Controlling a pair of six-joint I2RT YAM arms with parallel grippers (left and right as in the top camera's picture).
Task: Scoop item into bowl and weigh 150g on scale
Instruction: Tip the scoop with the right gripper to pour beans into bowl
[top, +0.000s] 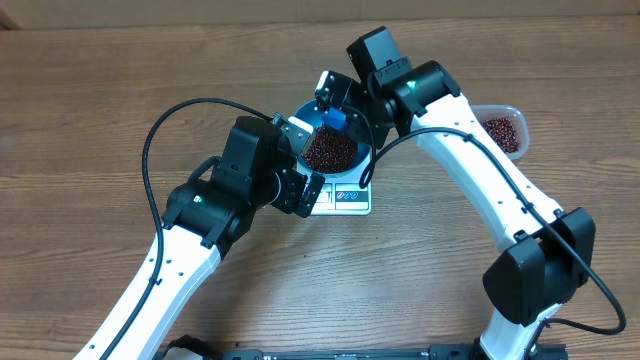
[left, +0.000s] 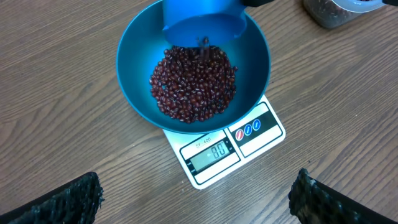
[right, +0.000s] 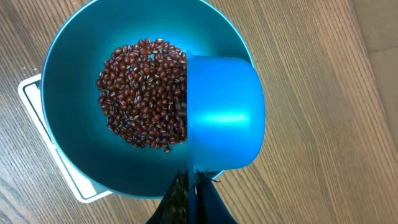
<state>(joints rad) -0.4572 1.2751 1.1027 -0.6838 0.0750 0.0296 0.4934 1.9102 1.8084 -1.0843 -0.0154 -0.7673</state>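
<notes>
While the left gripper (top: 303, 160) hangs just left of the small flat white square kitchen scale (left: 249, 134), fingers (left: 65, 199) spread wide and holding nothing, we see the round deep blue bowl (left: 134, 56) sitting on that scale, display reading 80. Small dark red-brown beans (left: 193, 84) heap in the bowl's bottom. Over the scale's far side, the right gripper (right: 193, 193) pinches the handle of a small blue plastic scoop (right: 224, 118), mouth turned down into the bowl. Right of the scale, apart from it, a clear plastic tub (top: 498, 108) holds more beans.
</notes>
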